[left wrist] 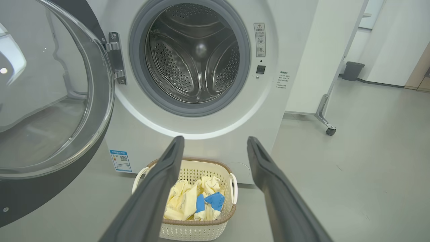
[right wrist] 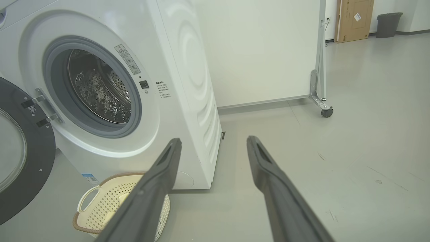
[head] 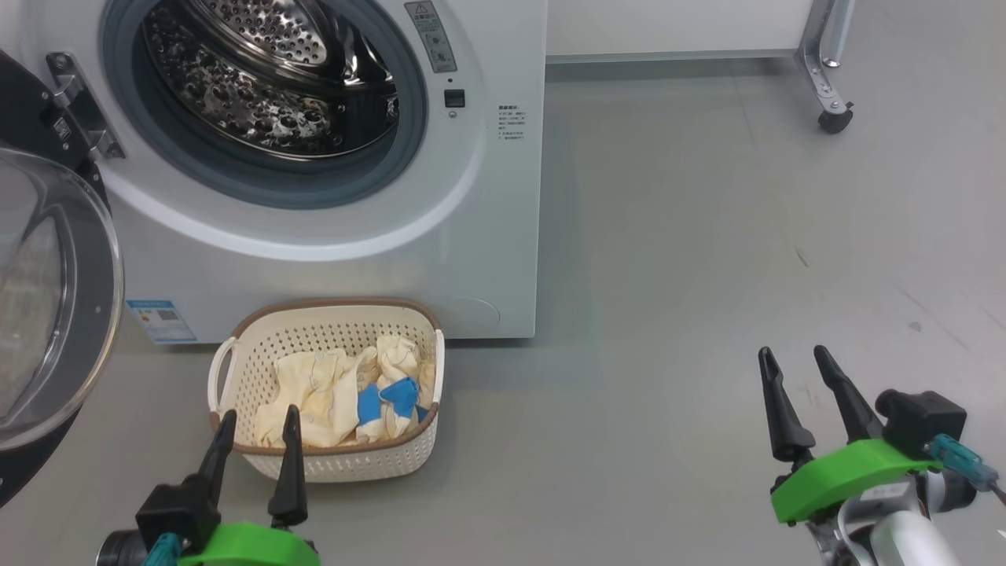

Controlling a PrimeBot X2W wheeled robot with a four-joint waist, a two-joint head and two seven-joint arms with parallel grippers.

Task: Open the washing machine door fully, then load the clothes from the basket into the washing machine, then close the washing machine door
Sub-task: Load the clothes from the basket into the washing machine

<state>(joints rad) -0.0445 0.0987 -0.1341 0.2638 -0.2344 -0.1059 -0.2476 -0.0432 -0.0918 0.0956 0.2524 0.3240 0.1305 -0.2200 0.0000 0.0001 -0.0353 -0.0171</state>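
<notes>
Holding clothes (head: pixel 314 393), one basket (head: pixel 354 465) before one washing machine (head: pixel 487 236)

One white front-loading washing machine (head: pixel 487 236). One round black-rimmed glass door (head: pixel 47 299). One cream perforated plastic basket (head: pixel 330 304), with two white side handles (head: pixel 221 369). Pale yellow fabric clothes (head: pixel 314 393): garment count indeterminate; three blue patches (head: pixel 401 393). One dark waste bin (left wrist: pixel 352 70).

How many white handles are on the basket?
2. One handle is at the basket's end nearer the open washing machine door; the other handle is at the opposite end. None seems hidden.
</notes>
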